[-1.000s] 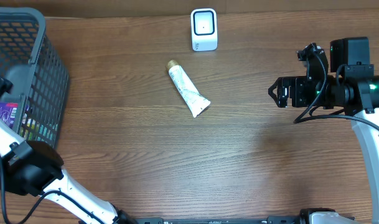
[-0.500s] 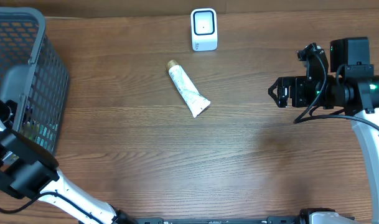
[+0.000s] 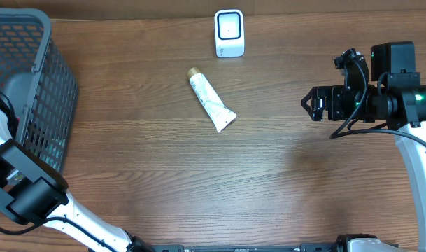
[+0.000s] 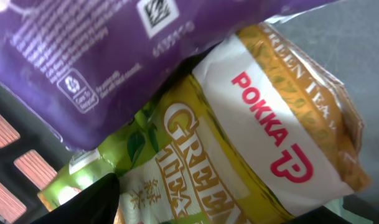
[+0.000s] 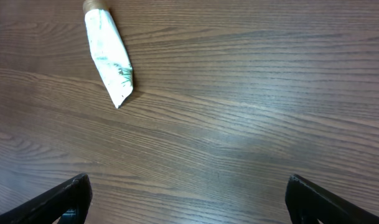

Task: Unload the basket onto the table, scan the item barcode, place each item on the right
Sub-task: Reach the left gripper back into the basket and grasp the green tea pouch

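**Operator:** How far is the scan judged to be advanced?

**Technician:** An early stage is indicated. Nothing is presented to the scanner (image 3: 229, 33), which is stood at the far edge of the desk (image 3: 199, 189). Pick-up is judged to be the step in hand.

**Operator:** Where are the items located?

**Technician:** A purple packet (image 4: 71, 56) is laid across a green tea pack (image 4: 251, 155) inside the basket (image 3: 38, 63). A tube (image 3: 211, 100) is laid on the desk, near the scanner but apart from it (which of these is the intended item cannot be told).

**Operator:** What is the state of each hand?

**Technician:** The left hand (image 4: 195, 214) is positioned inside the basket, close over the two packs. It is partly open, and no grasp is confirmed. The right hand (image 5: 189, 202) is spread wide, with nothing between its fingers, and is held above bare desk, well apart from the tube.

**Operator:** What is left?

**Technician:** An item is to be grasped, carried to the scanner, and turned so that its barcode is faced towards it.
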`<state>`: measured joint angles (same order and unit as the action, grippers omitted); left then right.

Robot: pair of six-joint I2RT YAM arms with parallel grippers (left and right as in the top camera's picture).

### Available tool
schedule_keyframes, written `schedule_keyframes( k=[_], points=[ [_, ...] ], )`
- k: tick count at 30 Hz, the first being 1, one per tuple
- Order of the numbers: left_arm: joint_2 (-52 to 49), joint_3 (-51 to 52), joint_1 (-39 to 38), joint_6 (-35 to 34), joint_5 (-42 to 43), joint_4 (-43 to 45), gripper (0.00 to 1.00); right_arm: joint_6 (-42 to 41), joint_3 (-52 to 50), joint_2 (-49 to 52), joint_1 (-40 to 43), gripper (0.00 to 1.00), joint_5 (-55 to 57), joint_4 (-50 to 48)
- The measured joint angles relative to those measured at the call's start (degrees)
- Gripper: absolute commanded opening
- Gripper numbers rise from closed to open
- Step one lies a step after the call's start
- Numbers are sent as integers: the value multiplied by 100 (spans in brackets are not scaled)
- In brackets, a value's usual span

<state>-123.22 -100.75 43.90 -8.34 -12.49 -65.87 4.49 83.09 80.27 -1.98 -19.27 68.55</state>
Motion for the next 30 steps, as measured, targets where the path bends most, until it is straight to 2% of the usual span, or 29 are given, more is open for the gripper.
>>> schedule_keyframes(
  k=[3, 11, 12, 13, 14, 22, 26, 30],
  points=[
    [0, 33, 0, 249, -17, 315, 74, -2, 0, 0, 0, 100, 0, 2],
    [13, 136, -2, 597, -24, 732, 70, -2, 0, 0, 0, 100, 0, 0],
    [48, 208, -2, 678, -22, 815, 57, -2, 0, 0, 0, 100, 0, 0],
    [87, 282, -4, 761, -20, 901, 26, 0, 0, 0, 0, 100, 0, 0],
    [127, 378, -4, 872, 37, 1019, 4, -2, 0, 0, 0, 100, 0, -4],
    [216, 485, -79, 1200, -278, 1097, 4, -2, 0, 0, 0, 100, 0, 0],
    [79, 55, -66, 1196, -74, 448, 4, -2, 0, 0, 0, 100, 0, 0],
    [-184, -994, -42, 1104, 457, -573, 4, 0, 0, 0, 0, 100, 0, -4]
  ],
)
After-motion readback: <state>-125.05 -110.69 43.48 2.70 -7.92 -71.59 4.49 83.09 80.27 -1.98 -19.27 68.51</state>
